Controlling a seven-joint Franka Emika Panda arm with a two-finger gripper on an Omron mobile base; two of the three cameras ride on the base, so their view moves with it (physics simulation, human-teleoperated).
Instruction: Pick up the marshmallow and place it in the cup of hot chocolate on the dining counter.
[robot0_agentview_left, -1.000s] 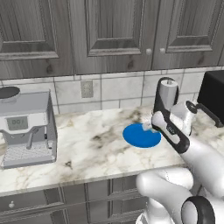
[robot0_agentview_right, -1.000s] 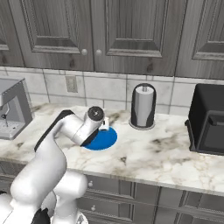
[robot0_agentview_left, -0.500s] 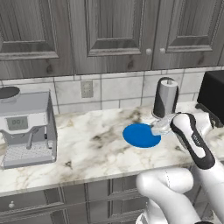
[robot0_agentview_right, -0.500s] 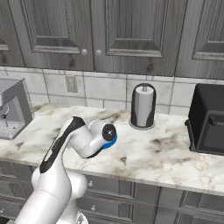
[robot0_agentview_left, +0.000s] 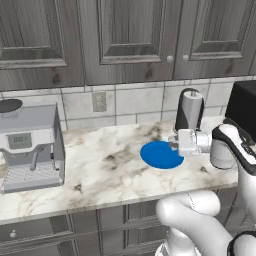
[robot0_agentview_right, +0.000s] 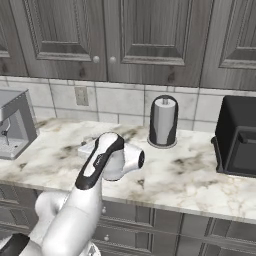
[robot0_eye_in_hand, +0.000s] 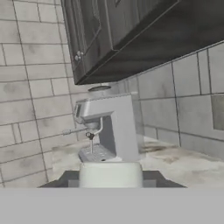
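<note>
My gripper (robot0_eye_in_hand: 110, 177) is shut on the marshmallow (robot0_eye_in_hand: 110, 173), a small off-white block wedged between the two dark fingertips (robot0_eye_in_hand: 65, 178). In the left base view the gripper (robot0_agentview_left: 173, 143) lies level and points left, just above the right edge of the blue round plate (robot0_agentview_left: 160, 154). The marshmallow itself is too small to make out there. The cup of hot chocolate and the dining counter are out of view.
A marble top (robot0_agentview_left: 110, 165) on grey cabinets carries a coffee machine (robot0_agentview_left: 31, 147) at the left, a paper towel holder (robot0_agentview_left: 189, 110) behind the plate and a black appliance (robot0_agentview_right: 239, 136) at the right. Grey wall cabinets (robot0_agentview_left: 125, 35) hang above. My hand faces the coffee machine (robot0_eye_in_hand: 109, 127).
The hand has lifted off the plate and turned from pointing down to pointing level and left. The elbow swung out toward the counter's front edge. The grip stayed shut.
</note>
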